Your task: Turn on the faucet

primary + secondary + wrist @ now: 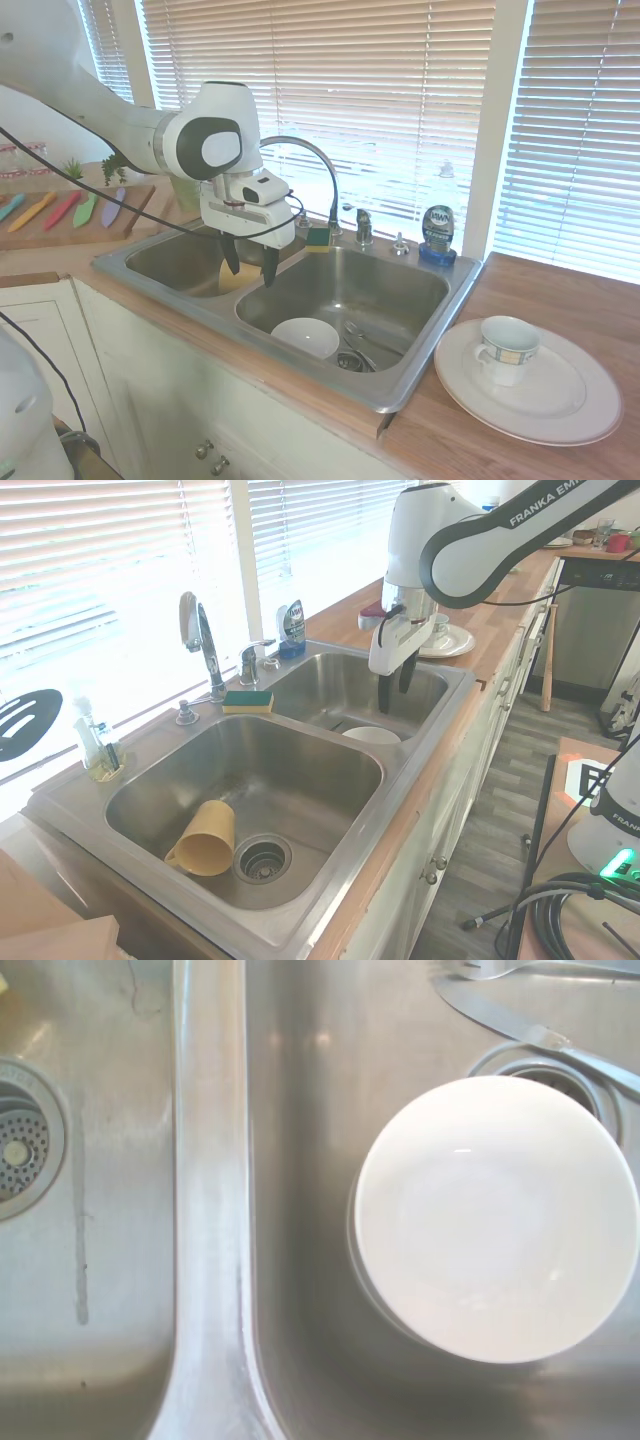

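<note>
The faucet [318,155] is a chrome gooseneck spout arching over the back rim of a double steel sink [400,385]. Its short lever handle [363,225] stands just right of the spout base. From the other side the faucet [203,640] and the handle [250,660] show behind a sponge. My gripper [250,265] hangs open, fingers pointing down, over the divider between the two basins. It is in front of the spout and well short of the handle, with nothing between its fingers. The second exterior view shows my gripper [396,688] above the far basin's near side.
A white bowl [495,1220] and cutlery [520,1025] lie in the basin below me. A yellow cup [205,838] lies in the other basin. A green-yellow sponge [318,237], a small knob [399,244] and a soap bottle [437,235] line the back rim. A mug [507,348] stands on a plate [570,400].
</note>
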Motion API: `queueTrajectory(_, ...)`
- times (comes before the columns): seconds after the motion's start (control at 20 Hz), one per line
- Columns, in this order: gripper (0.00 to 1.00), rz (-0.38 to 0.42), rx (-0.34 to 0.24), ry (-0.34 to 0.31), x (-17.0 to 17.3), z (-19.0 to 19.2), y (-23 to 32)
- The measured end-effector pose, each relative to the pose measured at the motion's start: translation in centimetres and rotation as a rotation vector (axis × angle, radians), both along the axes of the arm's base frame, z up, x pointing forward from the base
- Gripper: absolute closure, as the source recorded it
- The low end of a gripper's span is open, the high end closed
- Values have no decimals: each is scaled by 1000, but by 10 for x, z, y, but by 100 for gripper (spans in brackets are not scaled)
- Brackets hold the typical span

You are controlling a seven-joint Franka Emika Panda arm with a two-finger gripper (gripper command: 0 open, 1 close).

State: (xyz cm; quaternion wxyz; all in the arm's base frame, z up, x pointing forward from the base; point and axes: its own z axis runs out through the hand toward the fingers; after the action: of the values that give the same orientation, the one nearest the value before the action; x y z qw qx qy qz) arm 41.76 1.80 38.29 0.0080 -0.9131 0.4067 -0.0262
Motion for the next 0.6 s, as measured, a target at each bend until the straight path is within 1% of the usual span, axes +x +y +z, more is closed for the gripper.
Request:
queueTrajectory(0.15,0,-1,0,7,1,-5,0)
queueTrajectory(0.2,100,-4,1,1,3,-6,-1)
queueTrajectory(0.6,100,-13,5,-11,6,-8,-5)
